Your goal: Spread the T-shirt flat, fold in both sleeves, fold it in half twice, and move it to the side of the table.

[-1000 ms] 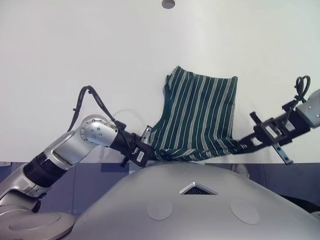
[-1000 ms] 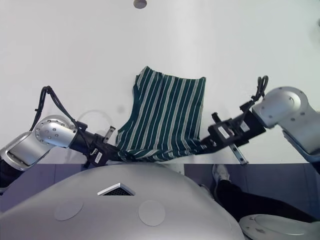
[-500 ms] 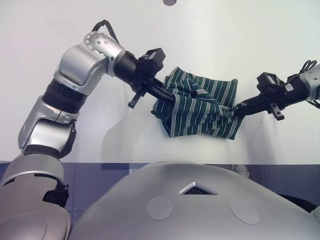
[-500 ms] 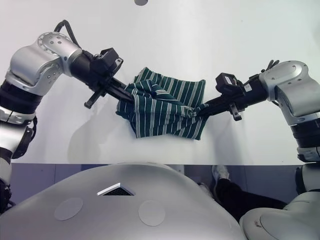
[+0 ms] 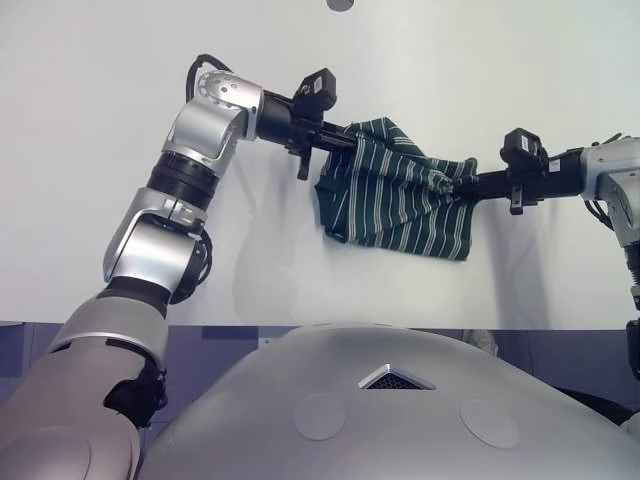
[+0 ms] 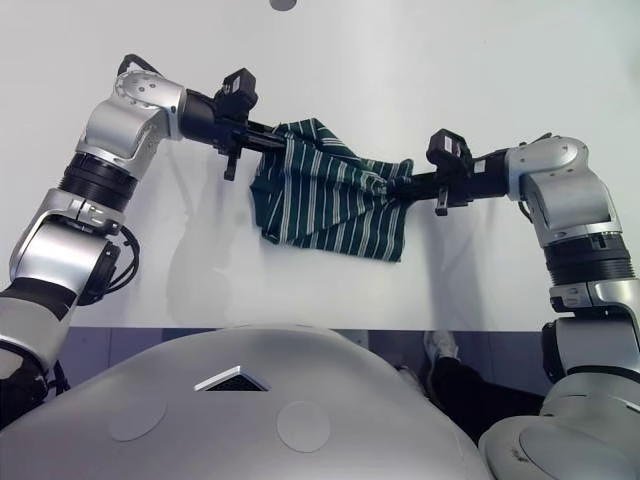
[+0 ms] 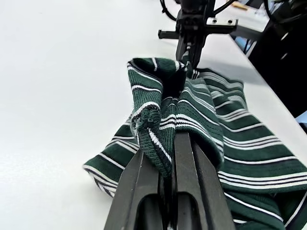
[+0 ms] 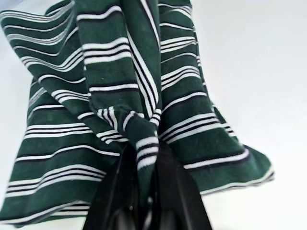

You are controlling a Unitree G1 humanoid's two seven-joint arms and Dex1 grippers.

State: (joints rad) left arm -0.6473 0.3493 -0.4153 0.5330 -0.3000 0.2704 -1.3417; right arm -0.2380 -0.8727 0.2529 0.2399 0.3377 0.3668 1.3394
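Observation:
A dark green T-shirt [image 5: 395,195] with white stripes lies folded over on the white table [image 5: 120,160], near the far middle. My left gripper [image 5: 358,133] is shut on the shirt's left upper edge; in the left wrist view the cloth [image 7: 158,139] is pinched between the black fingers [image 7: 184,163]. My right gripper [image 5: 462,183] is shut on the shirt's right edge, and the right wrist view has striped fabric [image 8: 139,129] clamped between its fingers [image 8: 170,187]. The shirt's near edge sags onto the table between the two grippers.
A small grey round spot [image 5: 338,5] sits at the table's far edge. Bare white tabletop stretches to the left and right of the shirt and toward the near edge [image 5: 240,322].
Both grippers carried the shirt's near edge up off the table's front and over toward the far edge, folding it in half. The arms stretched further forward.

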